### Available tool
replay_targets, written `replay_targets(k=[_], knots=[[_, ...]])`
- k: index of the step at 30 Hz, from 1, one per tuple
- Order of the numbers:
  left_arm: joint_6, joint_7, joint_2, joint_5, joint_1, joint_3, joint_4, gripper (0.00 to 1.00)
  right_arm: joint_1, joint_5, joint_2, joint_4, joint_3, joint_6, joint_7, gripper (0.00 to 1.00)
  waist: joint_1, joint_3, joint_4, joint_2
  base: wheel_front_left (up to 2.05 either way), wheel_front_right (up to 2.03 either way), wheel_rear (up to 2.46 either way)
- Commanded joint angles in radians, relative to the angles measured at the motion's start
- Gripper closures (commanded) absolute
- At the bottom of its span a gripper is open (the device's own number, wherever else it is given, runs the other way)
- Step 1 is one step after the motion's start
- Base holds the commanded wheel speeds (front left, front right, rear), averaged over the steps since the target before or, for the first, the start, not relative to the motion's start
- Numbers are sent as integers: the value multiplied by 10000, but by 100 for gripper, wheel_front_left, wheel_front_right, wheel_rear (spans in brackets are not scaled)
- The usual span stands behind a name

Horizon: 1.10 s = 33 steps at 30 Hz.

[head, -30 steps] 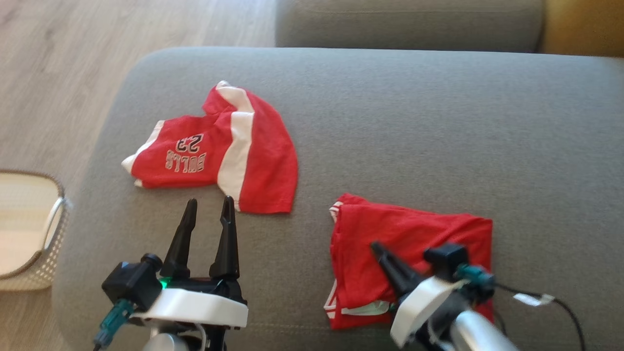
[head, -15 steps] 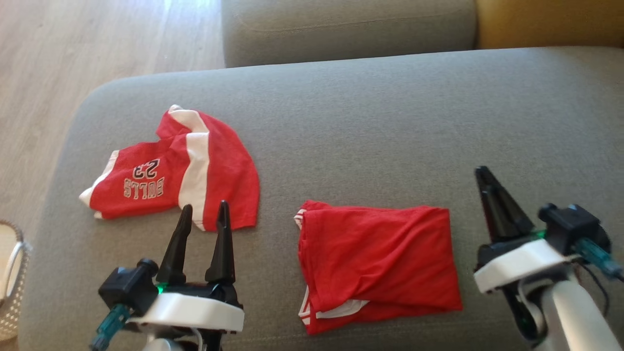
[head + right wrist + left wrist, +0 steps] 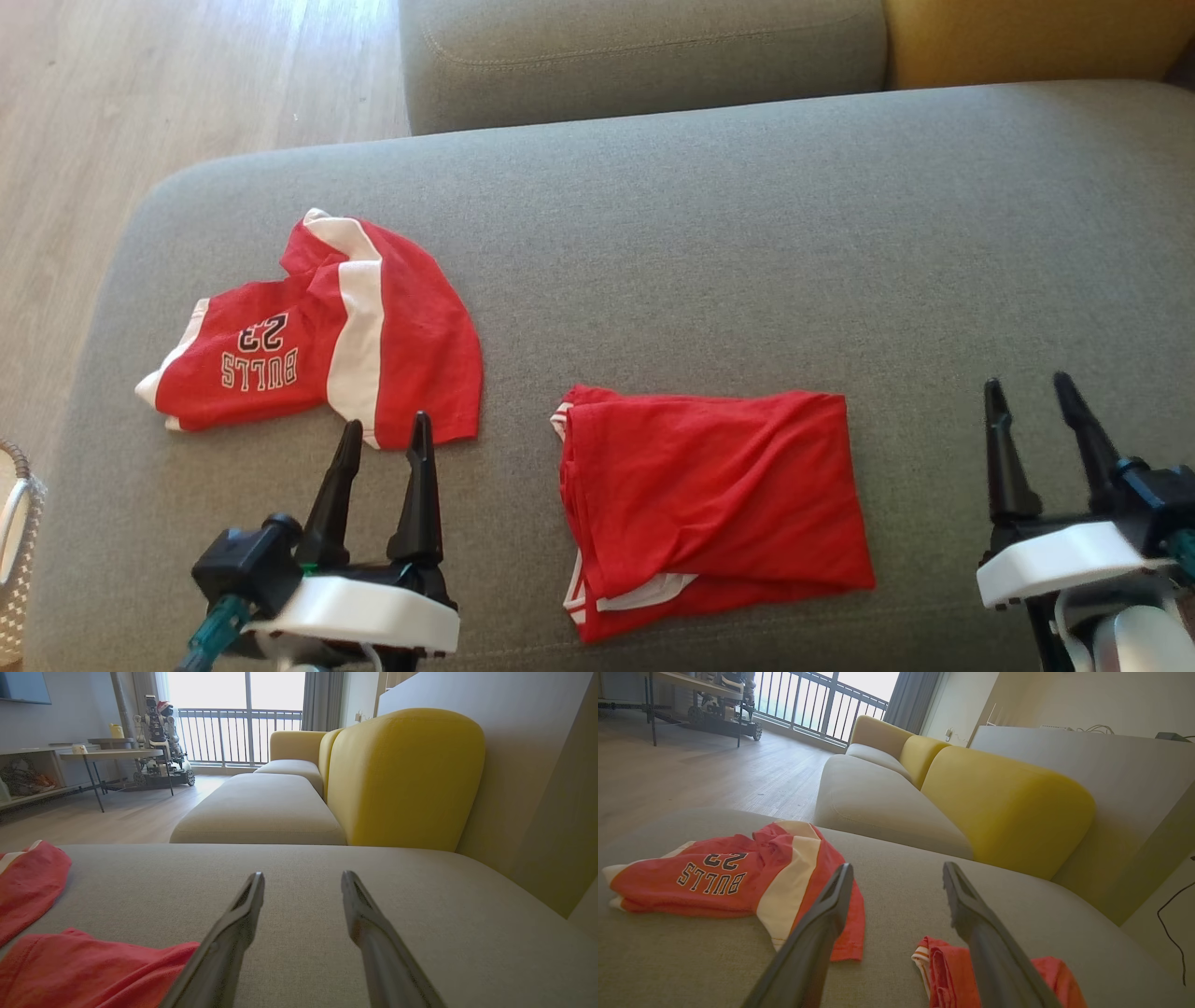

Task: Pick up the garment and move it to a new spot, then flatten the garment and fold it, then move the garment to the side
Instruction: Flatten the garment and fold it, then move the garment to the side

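Observation:
A folded red garment [image 3: 709,504] lies flat on the grey sofa seat [image 3: 747,233], near its front edge. In the right wrist view the garment [image 3: 84,970] sits low on the left. My right gripper [image 3: 1027,380] hovers to its right, open and empty, fingers apart [image 3: 302,874] over bare cushion. My left gripper [image 3: 386,420] is open too, with nothing between its fingers [image 3: 897,867]. It points at the lower hem of a red and white BULLS jersey [image 3: 317,336], which lies crumpled at the seat's left; the jersey [image 3: 724,877] stays untouched.
A pale woven basket [image 3: 14,551] stands on the wood floor [image 3: 140,93] off the seat's left edge. Behind the seat are a second grey cushion [image 3: 644,56] and a yellow backrest [image 3: 1027,37]. Bare cushion stretches across the seat's right and far side.
My right gripper lifted off the folded garment, swung to its right and opened. The head camera shifted, so the whole picture slid left. The left gripper kept its pose.

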Motion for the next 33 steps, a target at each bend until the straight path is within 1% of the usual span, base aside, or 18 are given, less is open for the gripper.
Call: replay_targets(k=[1, 13, 19, 23, 27, 30, 33], knots=[[-57, -53, -32, 106, -305, 336, -291, 0, -230, -96, -14, -280, 175, 69, -136, 0, 0, -2, 11, 0, 0, 0, 0], [-86, -53, -32, 105, -304, 324, -215, 0, -305, -264, 112, 18, 108, 69, -270, 0, 0, -18, 67, 0, 0, 0, 0], [-55, -53, -32, 105, -323, 273, -248, 0, -243, 83, 123, 355, 307, 69, -255, 0, 0, 48, 114, 0, 0, 0, 0], [-63, -53, -32, 122, -354, 229, -288, 0, -213, 932, 125, 937, 871, 69, 45, 0, 0, 204, 168, 0, 0, 0, 0], [-103, -53, -32, 162, -416, 151, -231, 0, -264, 1351, 126, 1819, 1625, 69, 480, 0, 0, 375, 267, 0, 0, 0, 0], [-137, -53, -32, 186, -497, 111, -210, 0, -449, 1910, 126, 2395, 1973, 69, 526, 0, 0, 481, 365, 0, 0, 0, 0], [-189, -53, -32, 245, -574, 82, -183, 0, -753, 2086, 126, 3222, 2231, 69, 452, 0, 0, 607, 533, 0, 0, 0, 0]])
